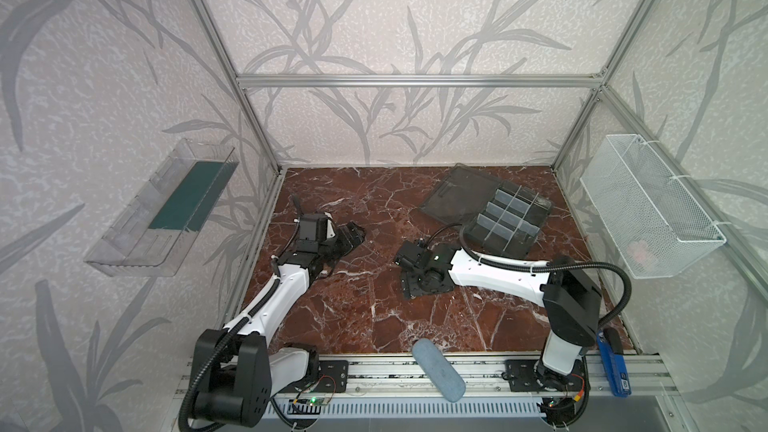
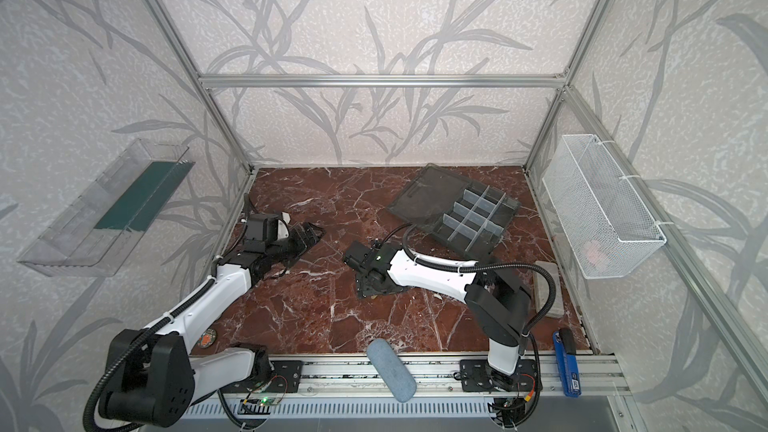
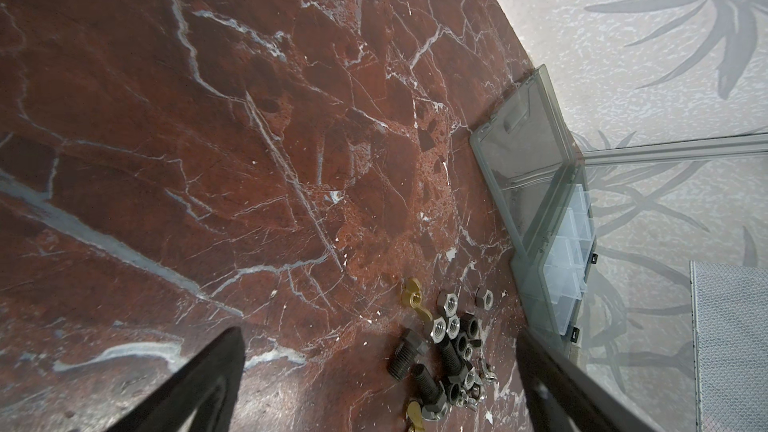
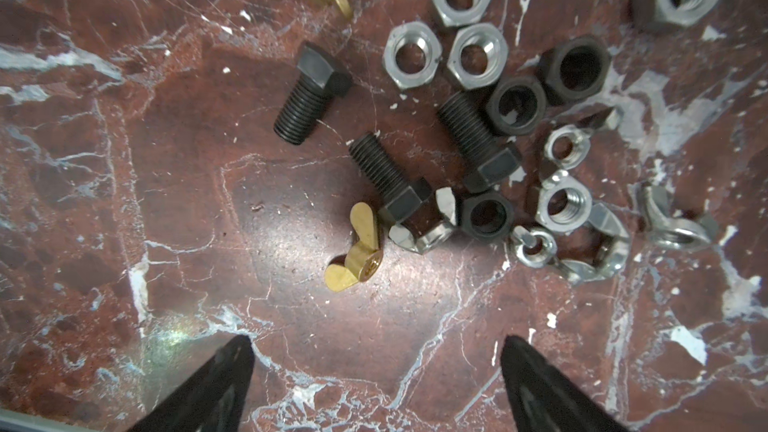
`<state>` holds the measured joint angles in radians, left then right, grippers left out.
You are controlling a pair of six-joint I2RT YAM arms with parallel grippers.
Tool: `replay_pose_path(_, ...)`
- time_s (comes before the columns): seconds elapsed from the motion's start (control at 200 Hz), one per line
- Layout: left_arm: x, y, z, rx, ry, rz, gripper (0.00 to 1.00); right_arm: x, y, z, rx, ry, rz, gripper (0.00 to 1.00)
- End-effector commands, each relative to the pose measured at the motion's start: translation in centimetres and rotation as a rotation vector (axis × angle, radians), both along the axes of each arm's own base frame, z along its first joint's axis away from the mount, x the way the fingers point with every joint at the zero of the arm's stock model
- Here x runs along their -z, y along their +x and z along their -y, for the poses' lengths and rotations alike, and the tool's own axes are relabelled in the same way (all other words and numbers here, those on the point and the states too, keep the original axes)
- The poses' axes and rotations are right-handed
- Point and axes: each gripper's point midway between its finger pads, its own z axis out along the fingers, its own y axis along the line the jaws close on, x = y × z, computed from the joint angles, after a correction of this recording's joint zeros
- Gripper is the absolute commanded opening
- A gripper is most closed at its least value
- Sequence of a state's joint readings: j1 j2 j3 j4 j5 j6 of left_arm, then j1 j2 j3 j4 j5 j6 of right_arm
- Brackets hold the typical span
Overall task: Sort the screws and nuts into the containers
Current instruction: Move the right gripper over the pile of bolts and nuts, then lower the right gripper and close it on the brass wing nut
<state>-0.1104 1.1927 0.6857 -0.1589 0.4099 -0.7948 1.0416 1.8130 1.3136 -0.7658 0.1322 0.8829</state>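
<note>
Right gripper (image 4: 376,351) jaws spread wide, nothing between, above marble table (image 4: 124,201) just short of pile. Left gripper (image 3: 380,330) jaws also apart, empty, off to left of pile. Pile: three black screws (image 4: 386,176) lying flat, silver nuts (image 4: 409,56) clustered beside them, black nuts (image 4: 515,105) mixed in, two brass wing nuts (image 4: 357,251) at edges. Organizer box (image 1: 534,222) beyond pile, near, not touching; lid (image 1: 457,193) flat open behind it; compartments (image 2: 455,220) look empty in both top views. Mesh basket (image 1: 648,209) on right wall holds something pink, too blurred to name.
</note>
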Motion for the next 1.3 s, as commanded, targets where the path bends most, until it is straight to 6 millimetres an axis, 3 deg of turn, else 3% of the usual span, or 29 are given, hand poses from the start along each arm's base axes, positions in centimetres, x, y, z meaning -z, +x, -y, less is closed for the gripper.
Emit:
replay_pose_path(0.0, -1.0, 0.2, 0.2, 0.016, 0.004, 0.020, 1.00, -0.2, 0.0, -0.4, 0.015, -0.002, -0.010, 0.91)
replay_pose_path(0.385, -0.7, 0.4, 0.3, 0.031, 0.016, 0.007, 1.00, 1.4, -0.2, -2.0, 0.005, 0.020, -0.062, 0.86)
replay_pose_path(0.88, -0.4, 0.2, 0.1, 0.043, 0.039, -0.009, 1.00, 3.1, 0.0, -2.3, 0.001, 0.029, -0.087, 0.76)
replay_pose_path(0.91, -0.4, 0.3, 0.2, 0.043, 0.038, -0.010, 0.99, 3.1, 1.1, -1.6, 0.036, 0.033, -0.086, 0.76)
replay_pose_path(1.295, -0.5, 0.7, 0.4, 0.062, 0.041, -0.016, 1.00, 4.2, 2.0, -1.6, 0.066, 0.050, -0.114, 0.73)
